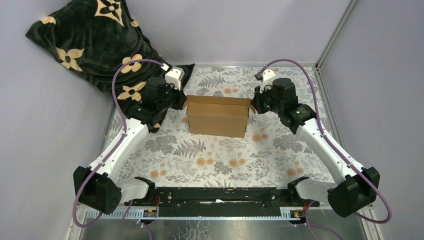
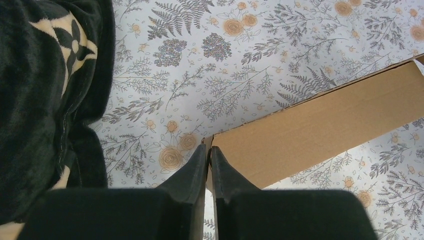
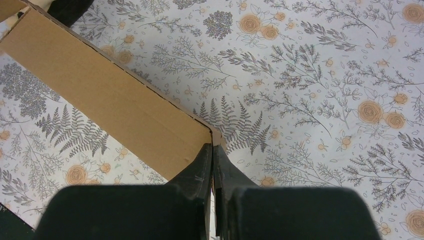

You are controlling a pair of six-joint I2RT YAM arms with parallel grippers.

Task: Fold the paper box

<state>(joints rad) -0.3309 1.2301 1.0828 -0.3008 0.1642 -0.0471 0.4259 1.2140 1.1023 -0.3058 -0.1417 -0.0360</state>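
The paper box is plain brown cardboard, standing in the middle of the floral table with its panels raised. My left gripper is shut on the box's left end flap; in the left wrist view the fingers pinch the thin cardboard edge beside the long brown panel. My right gripper is shut on the right end flap; in the right wrist view the fingers pinch the corner of the panel.
A black blanket with cream flower shapes is heaped at the back left, close behind the left arm, and shows in the left wrist view. Grey walls close the back and sides. A metal rail runs along the right.
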